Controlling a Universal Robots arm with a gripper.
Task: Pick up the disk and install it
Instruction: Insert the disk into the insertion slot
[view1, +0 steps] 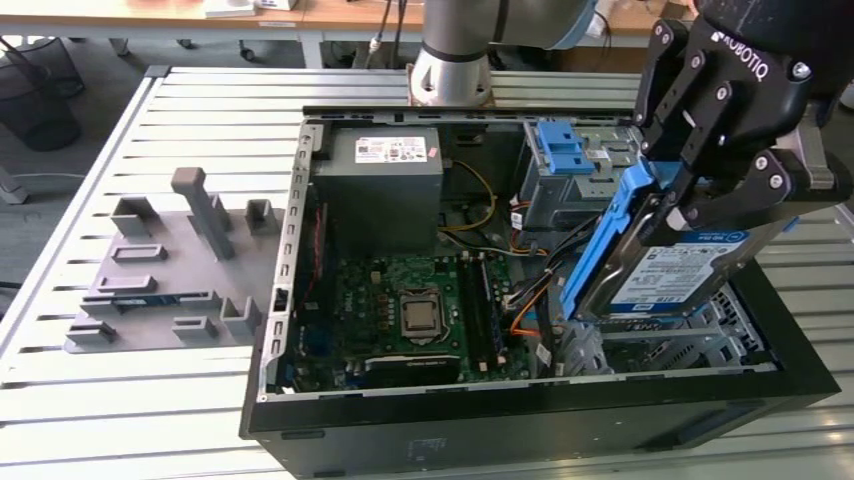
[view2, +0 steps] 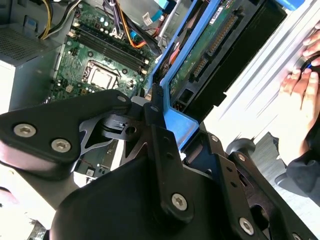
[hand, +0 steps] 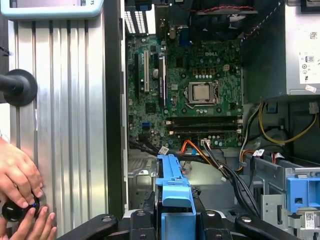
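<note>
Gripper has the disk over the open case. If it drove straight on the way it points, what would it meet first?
The gripper, shut on the disk, points down into the case. The disk's lower edge would probably meet the grey metal drive bay first. The cables lie close beside it, but depth is unclear.

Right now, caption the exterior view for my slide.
Gripper holds the blue-framed disk tilted over the open computer case.

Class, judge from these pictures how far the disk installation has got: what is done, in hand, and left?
Done: the disk is picked up. In hand: the claw is shut on its blue frame, holding it tilted over the open computer case, beside the grey cage. Left: it is not yet seated in a bay.
</note>
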